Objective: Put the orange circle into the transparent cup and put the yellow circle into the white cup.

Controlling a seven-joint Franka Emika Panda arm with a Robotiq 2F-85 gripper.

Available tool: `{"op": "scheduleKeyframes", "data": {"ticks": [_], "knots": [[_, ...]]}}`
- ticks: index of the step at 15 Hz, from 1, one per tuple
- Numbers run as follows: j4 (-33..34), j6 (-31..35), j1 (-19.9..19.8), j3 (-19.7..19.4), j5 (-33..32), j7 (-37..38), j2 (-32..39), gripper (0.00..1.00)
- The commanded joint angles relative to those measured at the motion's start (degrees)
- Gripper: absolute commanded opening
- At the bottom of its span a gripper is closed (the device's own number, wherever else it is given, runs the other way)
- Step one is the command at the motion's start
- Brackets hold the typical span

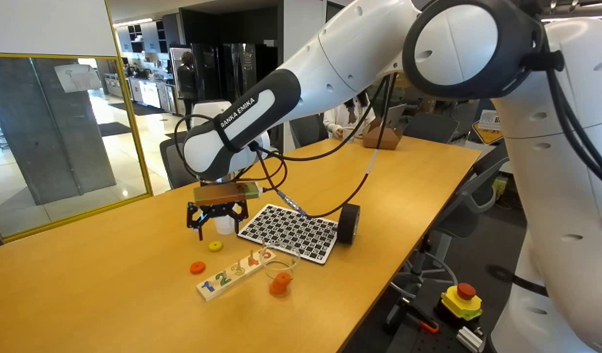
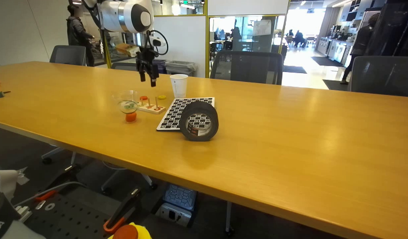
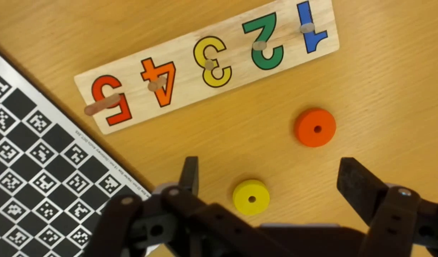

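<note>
My gripper [image 3: 269,162] stands open over the table, nothing between its fingers. Seen from the wrist, the yellow circle [image 3: 244,197] lies flat on the wood below the gap, nearer the left finger. The orange circle [image 3: 306,126] rests farther up that view, toward the right finger. An upright white cup [image 2: 179,87] stands beyond the checkered board; in an exterior view the gripper [image 1: 218,231] partly covers it. The transparent cup [image 2: 125,96] sits beside the peg board, with something orange [image 1: 280,284] showing low in it; how many pieces, I cannot tell. Neither cup shows in the wrist view.
A wooden peg board [image 3: 185,76], numbered 1 to 5 with bare pegs, lies close to both circles. Beside it is a flat checkered board [image 1: 291,230]. A black tape roll [image 2: 213,121] stands on edge at that board. Chairs [image 2: 247,68] line the table's far side.
</note>
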Motion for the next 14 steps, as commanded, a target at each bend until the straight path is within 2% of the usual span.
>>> {"op": "scheduleKeyframes", "data": {"ticks": [1,14], "knots": [[2.6,2.0,0.5,-0.7,1.2,4.5,3.3,1.0],[16.5,0.5,0.2,-2.4,1.8,16.8,15.5,1.0]]}}
